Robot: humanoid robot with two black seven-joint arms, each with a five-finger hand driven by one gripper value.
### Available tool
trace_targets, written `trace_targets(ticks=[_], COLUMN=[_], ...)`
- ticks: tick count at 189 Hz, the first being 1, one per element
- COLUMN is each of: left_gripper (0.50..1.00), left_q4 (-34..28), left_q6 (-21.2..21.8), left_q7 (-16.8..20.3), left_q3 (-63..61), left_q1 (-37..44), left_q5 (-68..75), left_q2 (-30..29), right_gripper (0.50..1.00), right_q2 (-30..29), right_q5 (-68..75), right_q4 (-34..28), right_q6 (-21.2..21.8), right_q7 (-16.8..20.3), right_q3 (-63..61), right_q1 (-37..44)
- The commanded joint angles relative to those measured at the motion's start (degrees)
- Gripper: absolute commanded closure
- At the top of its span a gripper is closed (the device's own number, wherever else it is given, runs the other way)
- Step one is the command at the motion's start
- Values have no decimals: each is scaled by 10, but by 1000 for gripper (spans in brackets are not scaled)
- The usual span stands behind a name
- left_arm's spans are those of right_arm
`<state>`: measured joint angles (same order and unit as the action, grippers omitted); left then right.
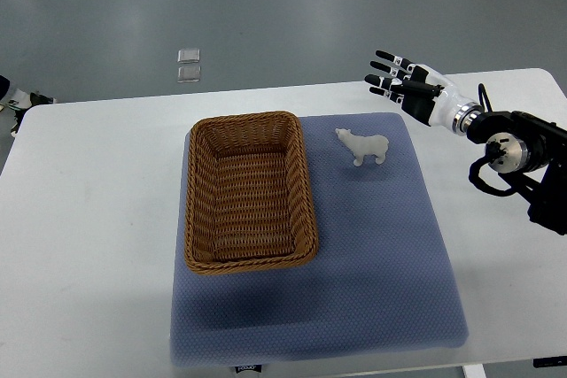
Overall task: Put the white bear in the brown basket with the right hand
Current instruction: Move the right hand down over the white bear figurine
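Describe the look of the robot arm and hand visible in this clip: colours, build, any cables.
Only the right arm shows. Its five-fingered right hand has black fingers with white segments and a white palm shell. A shiny silver metal ring joins the hand to the black forearm, which carries a round silver-grey joint cap. Thin black cables loop around the wrist area. No markings are legible.

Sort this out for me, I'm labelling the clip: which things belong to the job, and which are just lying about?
Job:
bear, standing on the mat
basket, empty
right hand, open, holding nothing

Lying about:
mat
table
two clear packets on the floor
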<state>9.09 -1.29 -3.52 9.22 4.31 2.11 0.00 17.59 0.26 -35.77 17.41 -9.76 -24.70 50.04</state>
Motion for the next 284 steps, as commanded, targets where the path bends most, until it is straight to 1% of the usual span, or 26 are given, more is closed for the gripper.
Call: trace_targets(ticks=[1,34,50,75,128,164,187,220,245,284], left_gripper=[500,500,500,500,500,500,500,500,500,500], left_q4=[1,-2,0,-5,-4,-6,-6,-6,-6,-6], left_q6=[0,1,1,1,2,2,2,3,2,3], left_q7=[0,0,0,1,1,1,1,1,1,1], left_q3=[-1,0,0,-2,-2,-2,-2,-2,-2,-2], left_q1=[0,1,1,-2,-8,-8,-8,-8,-8,-8], left_q5=[0,-1,-1,-1,0,-1,-1,-1,0,-1], left_q2=[0,0,0,0,0,0,0,0,0,0], right_gripper=[572,572,572,572,572,572,572,572,572,574], right_q2=[1,0,-1,-2,4,6,5,6,4,5], right_q5=[0,-2,-25,-111,-234,-407,-511,-624,-678,-695], right_q4=[0,0,0,-1,-5,-8,-18,-39,-39,-33], right_q6=[0,-1,-4,-4,2,4,5,6,7,-2], right_q7=[0,0,0,-1,-3,-6,-34,-41,-45,-45], right_q3=[0,2,7,5,10,9,11,11,13,30], right_q1=[1,8,12,14,32,41,42,42,41,42])
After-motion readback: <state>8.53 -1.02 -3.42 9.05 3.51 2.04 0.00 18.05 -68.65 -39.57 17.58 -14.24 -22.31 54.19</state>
